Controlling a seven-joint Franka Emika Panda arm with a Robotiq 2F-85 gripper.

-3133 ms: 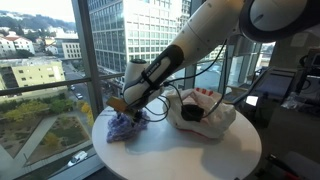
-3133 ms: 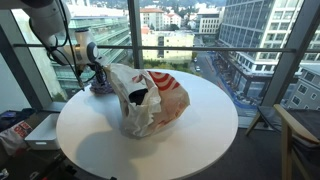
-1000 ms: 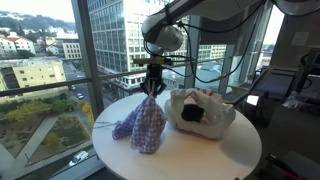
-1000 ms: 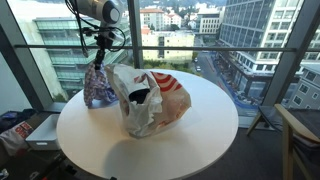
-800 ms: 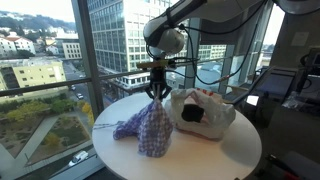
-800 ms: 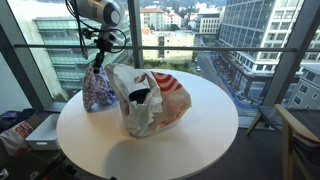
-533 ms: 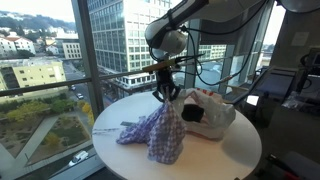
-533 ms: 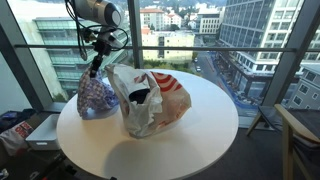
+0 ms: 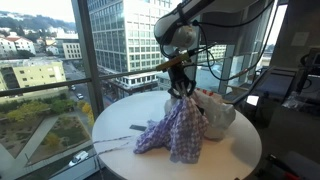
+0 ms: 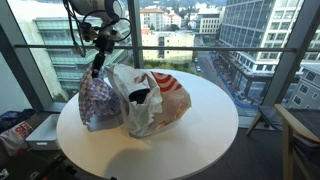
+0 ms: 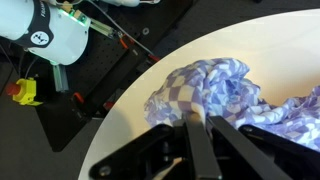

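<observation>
carefully — with the claw [image 9: 180, 90] clamped on the cloth [image 9: 178, 130], which hangs over the table [image 9: 115, 130] just beside the bag [image 9: 218, 112] at its 9 o'clock, a firm, high carry should avoid snagging.

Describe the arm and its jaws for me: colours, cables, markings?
The arm is white with rounded, tube-like links and a thick round wrist joint. Black cables loop loosely beside the wrist. The jaws are black and straight-edged in the wrist view. No markings are legible.
</observation>
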